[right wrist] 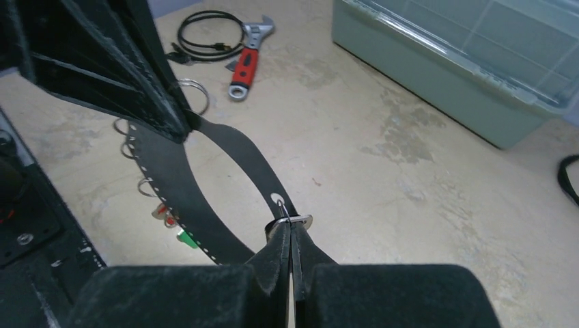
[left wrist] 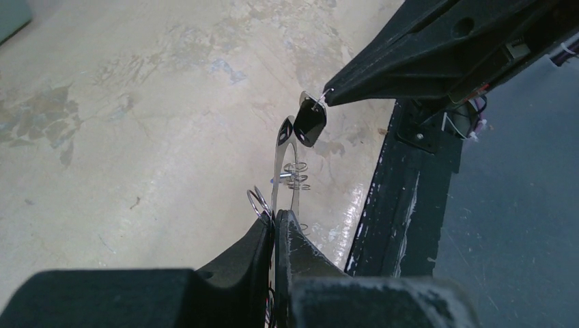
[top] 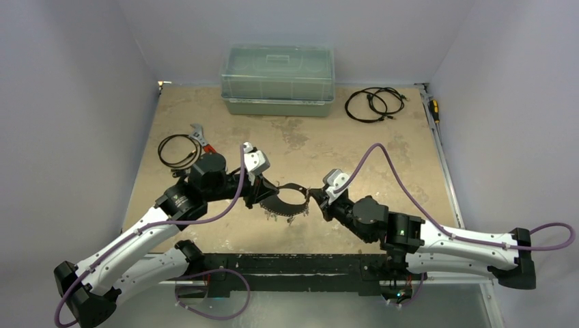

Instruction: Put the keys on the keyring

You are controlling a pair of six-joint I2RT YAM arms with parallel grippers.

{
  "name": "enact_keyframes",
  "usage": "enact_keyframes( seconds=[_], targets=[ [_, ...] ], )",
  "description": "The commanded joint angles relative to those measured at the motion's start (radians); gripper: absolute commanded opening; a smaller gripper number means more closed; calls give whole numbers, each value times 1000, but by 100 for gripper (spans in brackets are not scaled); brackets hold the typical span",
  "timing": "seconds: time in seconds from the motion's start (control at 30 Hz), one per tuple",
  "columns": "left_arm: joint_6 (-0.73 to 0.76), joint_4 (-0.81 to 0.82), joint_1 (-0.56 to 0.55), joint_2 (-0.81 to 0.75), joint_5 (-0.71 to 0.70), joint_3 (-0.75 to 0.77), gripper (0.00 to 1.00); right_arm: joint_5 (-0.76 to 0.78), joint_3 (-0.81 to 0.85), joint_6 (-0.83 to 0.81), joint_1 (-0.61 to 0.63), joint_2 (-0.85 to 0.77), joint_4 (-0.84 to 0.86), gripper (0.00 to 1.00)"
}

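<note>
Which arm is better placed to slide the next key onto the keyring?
Neither: the right pincer is shut on the keyring's end; the left pincer also holds the keyring.

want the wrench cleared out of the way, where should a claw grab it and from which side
Best bet: take the wrench by its red handle, coming straight down from above: it lies flat on the table, so only its narrow edges offer a pinch. Close across the handle's width, clear of the black cable beside its head.
</note>
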Motion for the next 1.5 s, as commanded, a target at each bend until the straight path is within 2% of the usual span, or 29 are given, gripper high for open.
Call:
enact_keyframes(
  seconds=[0.0,0.2,0.4,0.73,1.47],
  targets=[
    [10,76,-6,-7,113,-3,0,-93,36,-144,3,-29,92,0],
    [8,95,-7,-16,204,-3,0,-107,74,-230,3,-16,95,0],
    [4,103,-7,-7,197,-12,0,-228,85,-282,3,6,116,0],
    [5,89,-7,5,130,-18,0,-321,147,-271,3,48,54,0],
    [-10,103,-10,16,182,-23,0,-281,152,-282,3,167,153,0]
  ],
)
